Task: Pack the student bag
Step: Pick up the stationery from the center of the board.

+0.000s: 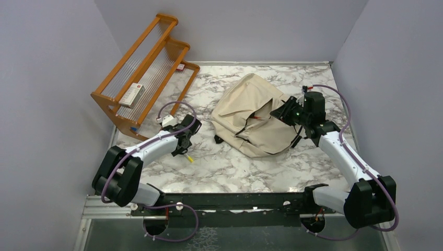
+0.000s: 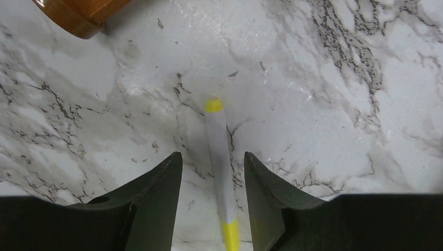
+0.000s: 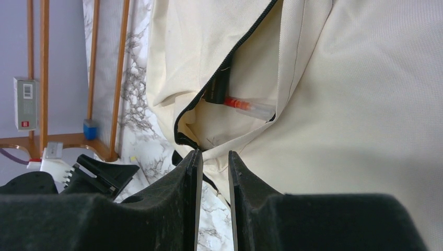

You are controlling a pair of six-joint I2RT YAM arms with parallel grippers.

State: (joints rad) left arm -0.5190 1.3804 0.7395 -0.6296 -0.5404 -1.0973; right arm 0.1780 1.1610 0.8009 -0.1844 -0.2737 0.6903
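The student bag (image 1: 251, 112), beige canvas with black zipper lines, lies in the middle of the marble table. Its pocket is open, showing a red-and-clear pen (image 3: 245, 106) and a black item inside. My right gripper (image 3: 214, 153) is partly open near the cream fabric edge just below the pocket opening of the bag (image 3: 365, 130), and it shows at the bag's right side in the top view (image 1: 283, 111). My left gripper (image 2: 212, 157) is open, low over the table to the left of the bag. A white pen with yellow ends (image 2: 218, 157) lies between its jaws, untouched; it also shows in the top view (image 1: 189, 158).
A wooden rack (image 1: 141, 73) stands at the back left with a small box (image 1: 130, 95) on it. Its corner shows in the left wrist view (image 2: 83, 13). The rack (image 3: 44, 78), the box (image 3: 25, 102) and my left arm (image 3: 99, 175) show in the right wrist view.
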